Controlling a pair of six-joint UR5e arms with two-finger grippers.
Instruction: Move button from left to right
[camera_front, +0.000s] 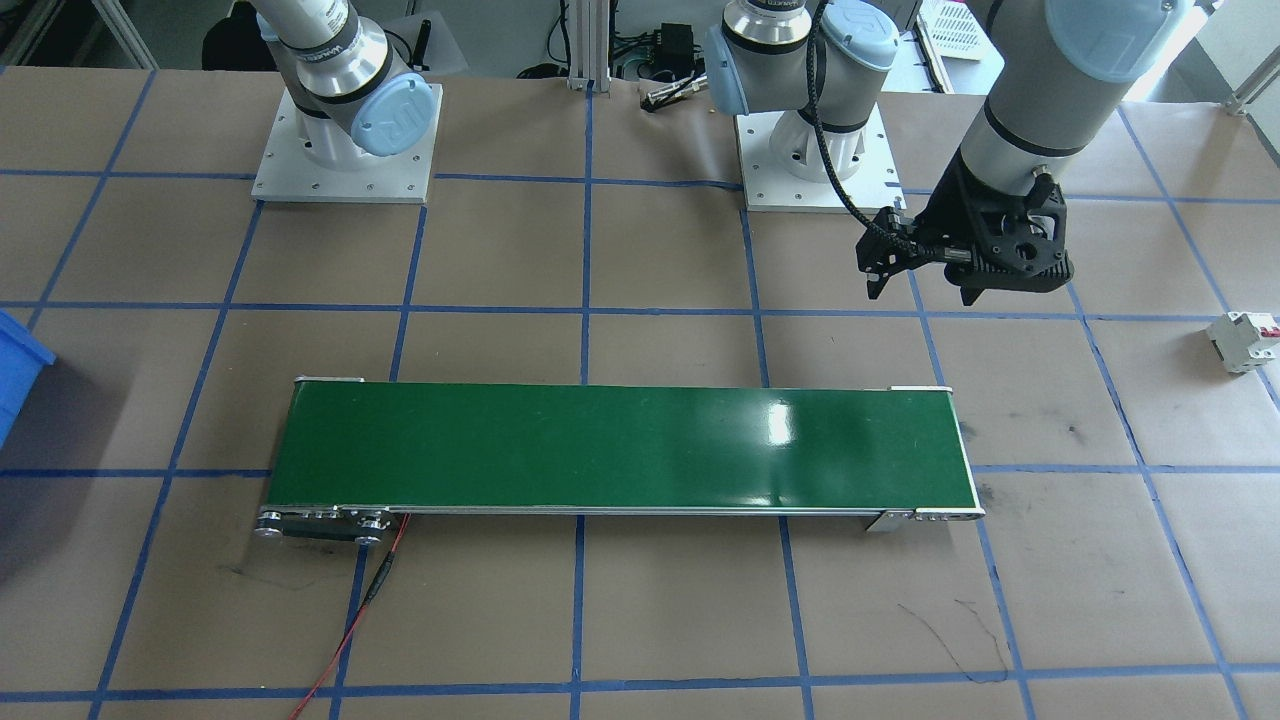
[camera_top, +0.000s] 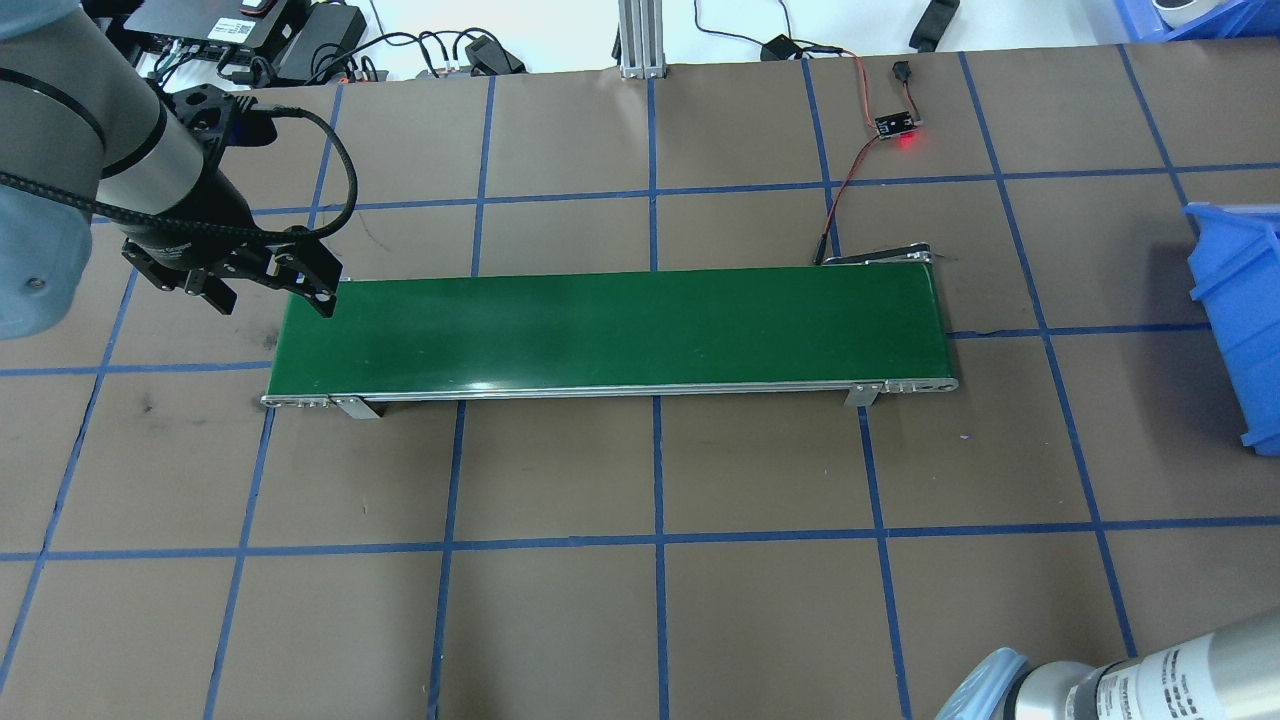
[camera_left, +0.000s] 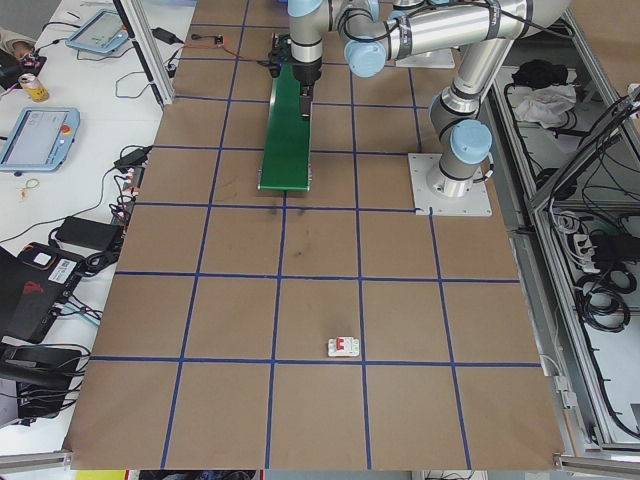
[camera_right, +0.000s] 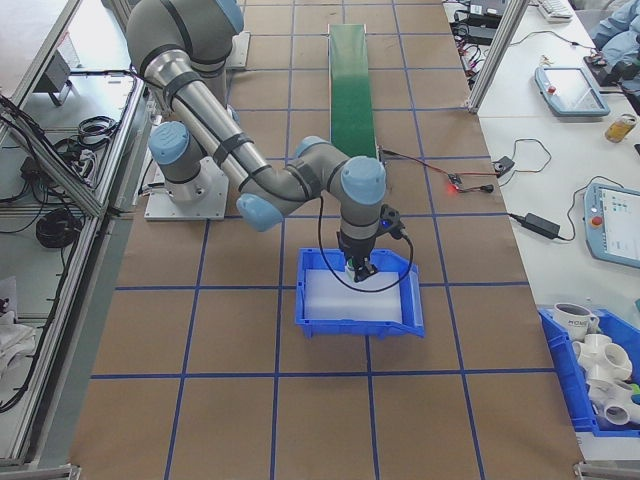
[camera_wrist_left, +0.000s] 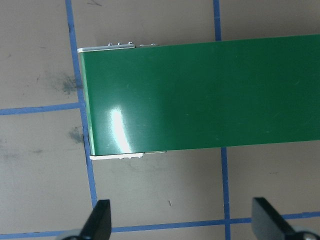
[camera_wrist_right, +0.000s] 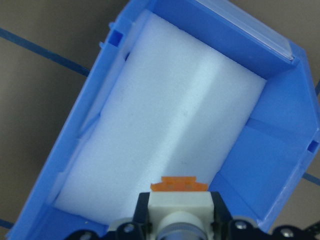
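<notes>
The button sits between the jaws of the right gripper, which are clenched on its white body; its orange base points away from the wrist camera, down toward the white foam lining the blue bin, so its long axis runs along the gripper's approach line. The green cap cannot be made out in the wrist view; only a pale round part shows at the near end. In the right side view the right gripper hangs upright over the bin, its tip inside the rim; whether the button touches the foam cannot be told. The left gripper hovers above the bench just beside the left end of the green belt, jaws spread wide and holding nothing; both fingertips show at the bottom edge of the left wrist view with bare brown surface between them. In the front view the left gripper is raised, clear of the belt. A white breaker with a red mark lies on the bench well apart from the belt, near the bench's left end. A small board with a red light lies beyond the belt's right end, wired to it
</notes>
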